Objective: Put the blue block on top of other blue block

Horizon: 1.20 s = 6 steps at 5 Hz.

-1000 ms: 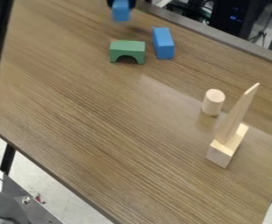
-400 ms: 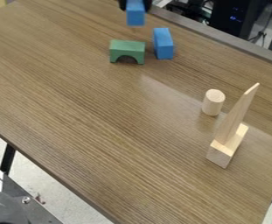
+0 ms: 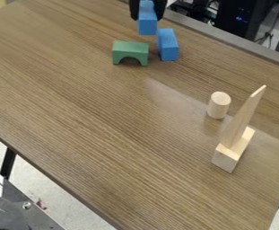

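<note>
Jaws around oblong blue block

We've a brown worktop w/ darker streaky grain; nr its far edge, blk gripper, solid blue upper block & lower block, green arch; twd rt edge, pale tan cylinder, spike & base

Table, blue block, green arch, cylinder, pale block

One blue block between black fingers, near the other blue block on the table
</note>
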{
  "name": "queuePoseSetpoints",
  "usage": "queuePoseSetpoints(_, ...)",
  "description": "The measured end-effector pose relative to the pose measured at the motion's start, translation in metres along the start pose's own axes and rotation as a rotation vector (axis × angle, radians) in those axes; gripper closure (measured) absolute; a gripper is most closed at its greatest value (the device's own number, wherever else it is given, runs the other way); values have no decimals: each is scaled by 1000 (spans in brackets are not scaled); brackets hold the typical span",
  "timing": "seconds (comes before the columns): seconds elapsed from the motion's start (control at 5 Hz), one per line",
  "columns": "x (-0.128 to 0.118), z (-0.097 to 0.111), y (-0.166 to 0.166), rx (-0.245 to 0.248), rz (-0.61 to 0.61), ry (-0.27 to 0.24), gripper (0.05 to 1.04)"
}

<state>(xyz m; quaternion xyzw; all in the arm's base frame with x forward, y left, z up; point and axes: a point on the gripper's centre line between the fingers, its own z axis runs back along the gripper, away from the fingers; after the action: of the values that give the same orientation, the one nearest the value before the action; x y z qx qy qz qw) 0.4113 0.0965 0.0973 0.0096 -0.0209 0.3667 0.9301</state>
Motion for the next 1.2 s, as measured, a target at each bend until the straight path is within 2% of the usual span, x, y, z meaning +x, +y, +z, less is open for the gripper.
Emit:
queuePoseSetpoints(0.2,4,-8,-8,-13,53,28,519)
queuePoseSetpoints(0.4,8,-7,-14,-29,82,35,519)
queuePoseSetpoints(0.6,12,-7,-17,-35,92,26,519)
queuePoseSetpoints(0.8,9,-14,-19,-25,87,42,519)
queuePoseSetpoints(1.2,6,-17,-28,-29,68,28,519)
